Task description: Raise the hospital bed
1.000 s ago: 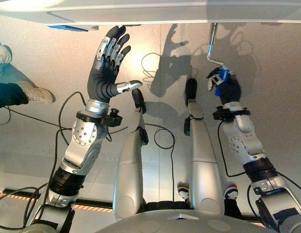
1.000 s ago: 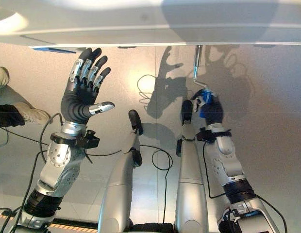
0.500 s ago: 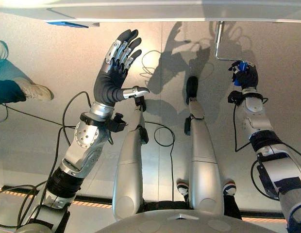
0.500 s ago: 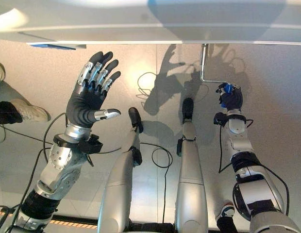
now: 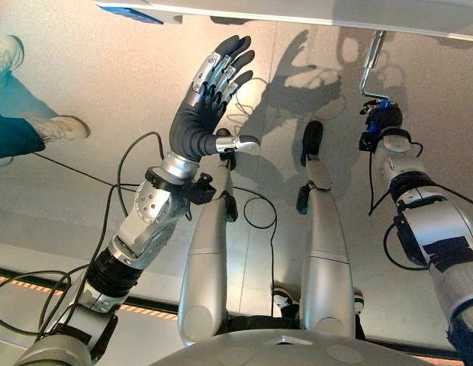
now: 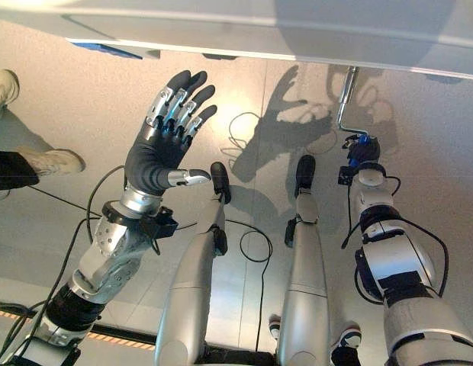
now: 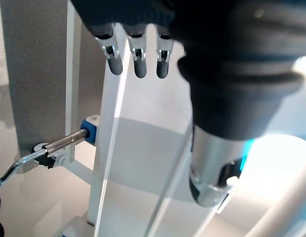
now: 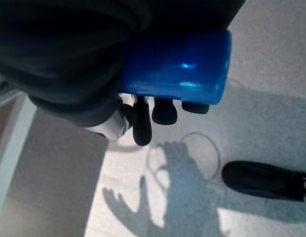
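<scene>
Clearly bent silver crank (image 5: 371, 67); blue handle (image 8: 177, 69).

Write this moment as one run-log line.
right hand: shut on blue crank handle | left hand: open, raised | bed frame: above

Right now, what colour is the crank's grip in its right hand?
Blue; the crank grip shows best in the right wrist view.

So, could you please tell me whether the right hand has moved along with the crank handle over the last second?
Yes. The right hand, shut on the blue crank handle, has moved down with it.
</scene>
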Robot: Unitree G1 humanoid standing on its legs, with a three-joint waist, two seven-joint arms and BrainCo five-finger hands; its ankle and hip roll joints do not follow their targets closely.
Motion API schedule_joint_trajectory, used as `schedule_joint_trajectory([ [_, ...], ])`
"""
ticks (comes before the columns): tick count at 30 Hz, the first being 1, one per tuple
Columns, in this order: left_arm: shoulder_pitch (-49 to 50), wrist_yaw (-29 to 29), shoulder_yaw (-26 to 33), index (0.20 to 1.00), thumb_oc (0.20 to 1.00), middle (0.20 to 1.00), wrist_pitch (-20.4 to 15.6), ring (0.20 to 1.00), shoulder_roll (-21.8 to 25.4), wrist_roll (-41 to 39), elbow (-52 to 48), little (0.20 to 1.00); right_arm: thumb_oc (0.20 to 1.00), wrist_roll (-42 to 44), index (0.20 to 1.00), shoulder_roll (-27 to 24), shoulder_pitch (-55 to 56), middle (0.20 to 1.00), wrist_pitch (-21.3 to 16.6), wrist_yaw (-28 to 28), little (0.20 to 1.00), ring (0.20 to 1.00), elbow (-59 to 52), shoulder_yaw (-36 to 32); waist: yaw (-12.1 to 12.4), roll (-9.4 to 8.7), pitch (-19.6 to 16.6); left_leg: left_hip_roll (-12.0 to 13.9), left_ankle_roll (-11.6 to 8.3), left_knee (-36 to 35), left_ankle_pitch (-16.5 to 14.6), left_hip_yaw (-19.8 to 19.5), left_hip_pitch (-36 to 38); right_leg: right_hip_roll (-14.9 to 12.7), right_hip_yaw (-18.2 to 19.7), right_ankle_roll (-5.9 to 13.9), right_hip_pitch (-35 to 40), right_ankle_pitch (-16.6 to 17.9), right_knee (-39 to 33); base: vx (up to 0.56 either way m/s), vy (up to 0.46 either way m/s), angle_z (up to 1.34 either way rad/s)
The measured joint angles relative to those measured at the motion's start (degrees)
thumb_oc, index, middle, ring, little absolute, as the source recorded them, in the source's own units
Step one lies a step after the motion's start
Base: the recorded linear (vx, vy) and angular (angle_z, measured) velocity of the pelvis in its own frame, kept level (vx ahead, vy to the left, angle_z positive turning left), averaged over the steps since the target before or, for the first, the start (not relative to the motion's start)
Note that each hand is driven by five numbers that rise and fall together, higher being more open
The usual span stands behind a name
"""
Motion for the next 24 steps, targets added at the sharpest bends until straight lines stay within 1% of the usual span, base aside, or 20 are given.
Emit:
schedule_joint_trajectory([
  [4, -0.28, 0.77, 0.41, 1.0, 1.0, 1.0, 0.68, 1.0, -0.73, 0.02, 0.08, 1.0, 0.2, -0.64, 0.2, 2.23, -0.56, 0.2, 0.86, -1.11, 0.2, 0.2, -0.99, 0.24, 0.05, 0.05, -0.03, 0.12, -0.06, 0.49, -0.03, -0.48, -0.89, 0.0, -0.4, -0.26, -0.66, -0.19, 0.5, 0.0, 0.057, 0.03],
  [10, -0.68, 2.08, 2.38, 1.0, 1.0, 1.0, 0.96, 1.0, -3.19, 0.0, 0.32, 1.0, 0.2, -1.49, 0.2, 3.42, -2.27, 0.2, 2.41, -1.79, 0.2, 0.2, -1.12, 0.4, 0.35, 0.38, -0.15, 0.23, -0.16, 1.48, -0.12, -0.93, -1.92, -0.01, -0.82, -0.42, -1.04, -0.08, 0.7, 0.0, 0.066, 0.01],
  [11, -0.71, 2.31, 2.35, 1.0, 1.0, 1.0, 1.02, 1.0, -3.35, 0.01, 0.44, 1.0, 0.2, -1.49, 0.2, 3.95, -2.16, 0.2, 2.95, -2.14, 0.2, 0.2, -1.73, 1.72, 0.52, 0.49, -0.2, 0.29, -0.17, 1.61, -0.13, -0.97, -2.02, 0.05, -0.87, -0.44, -1.07, -0.08, 0.68, 0.0, 0.04, 0.0],
  [16, -0.71, 3.26, 2.45, 1.0, 1.0, 1.0, 1.23, 1.0, -3.5, 0.01, 0.49, 1.0, 0.2, -2.26, 0.2, 6.64, -2.7, 0.2, 2.94, -2.28, 0.2, 0.2, -3.77, 4.6, 1.11, 0.87, -0.29, 0.54, -0.26, 2.14, -0.19, -1.22, -2.64, 0.21, -1.2, -0.55, -1.34, 0.01, 0.58, 0.0, 0.068, 0.0],
  [20, -0.72, 3.76, 2.65, 1.0, 1.0, 1.0, 1.67, 1.0, -3.56, 0.01, 0.52, 1.0, 0.2, -2.59, 0.2, 10.85, -2.44, 0.2, 2.73, -2.28, 0.2, 0.2, -8.68, 5.44, 1.04, 0.93, -0.33, 0.6, -0.32, 2.25, -0.23, -1.22, -2.71, 0.25, -1.26, -0.73, -1.3, 0.16, 0.42, 0.0, 0.043, -0.01],
  [24, -0.57, 4.32, 3.53, 1.0, 1.0, 1.0, 1.68, 1.0, -3.71, 0.01, 0.59, 1.0, 0.2, -2.61, 0.2, 11.3, -1.84, 0.2, 2.61, -2.3, 0.2, 0.2, -12.29, 6.76, 0.95, 0.94, -0.34, 0.79, -0.37, 2.37, -0.26, -1.2, -2.69, 0.45, -1.27, -0.77, -1.23, 0.2, 0.39, 0.01, 0.025, -0.01],
])
